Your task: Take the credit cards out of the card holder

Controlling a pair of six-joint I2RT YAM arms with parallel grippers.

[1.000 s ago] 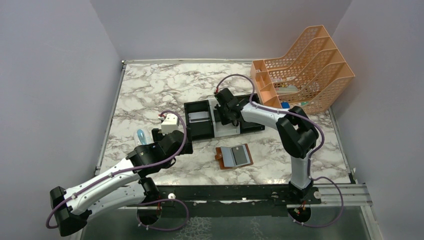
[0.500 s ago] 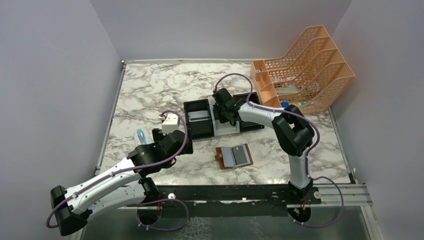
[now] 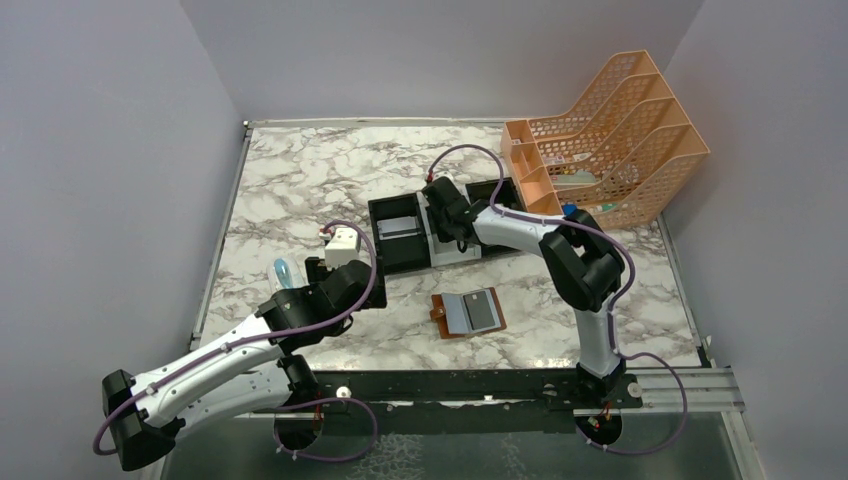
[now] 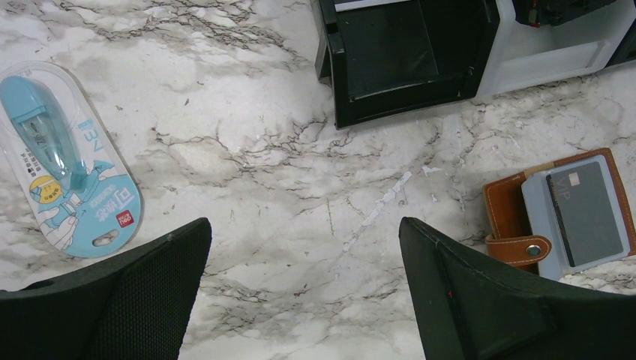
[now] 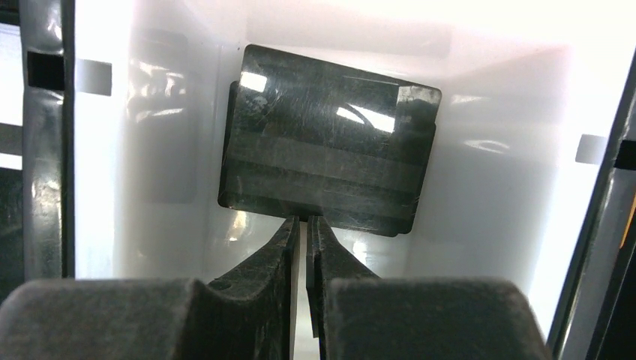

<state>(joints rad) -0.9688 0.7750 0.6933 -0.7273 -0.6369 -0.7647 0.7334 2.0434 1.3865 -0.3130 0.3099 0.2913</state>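
Sliding a little leftward and farther out from its base since a second ago, the right tool (image 5: 304, 219) now sits deep in the white middle compartment of the black-and-white tray (image 5: 487, 187). The left arm and the card holder have not shifted. The right tool's fingers are pinched almost together, with only a slit between them and nothing gripped. Straight ahead of their tips, and touching or nearly so, a dark grey card (image 5: 326, 142) lies face-up to the wrist camera. A second dark outline sits offset under it; card or shadow, I cannot tell.

The left tool (image 4: 304, 225) hangs spread wide and empty above the tabletop (image 4: 285, 172). Off to its right, just beyond the right finger, the brown leather card holder (image 4: 506, 214) lies open with a grey credit card (image 4: 586, 214) tucked in its pale blue pocket.

That card should be light, stiff and slick, flush against the pocket, so its face offers no purchase. The best grip is probably a pinch on an exposed edge, drawn along the pocket's opening. The holder is light too and would likely drag along unless the other tool pins its leather flap.
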